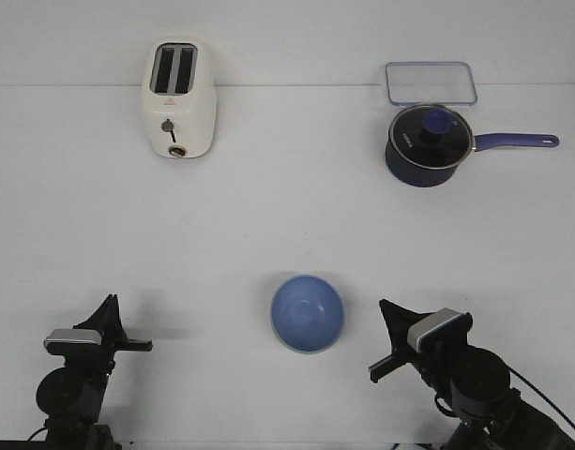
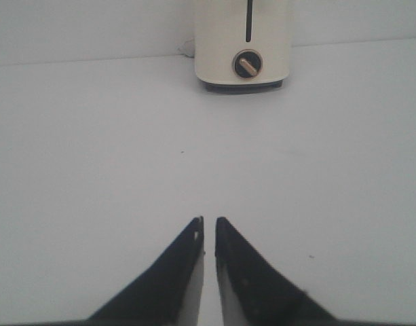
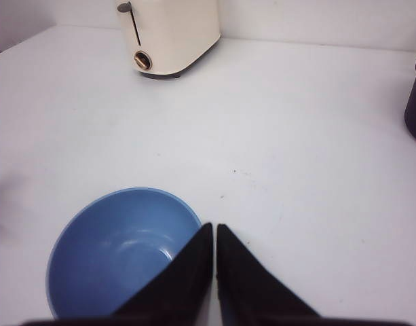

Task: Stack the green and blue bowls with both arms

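The periwinkle blue bowl sits upright and empty on the white table, near the front centre. It also shows in the right wrist view. The pale green bowl does not show in any view. My right gripper is shut and empty, raised at the front right; its tips are higher than the bowl's rim, apart from it. My left gripper is at the front left, far from the bowl; its jaws stand shut with only a thin slit between them, holding nothing.
A cream toaster stands at the back left, also in the left wrist view and the right wrist view. A dark blue lidded saucepan with a long handle stands at the back right, with a clear rectangular tray behind it.
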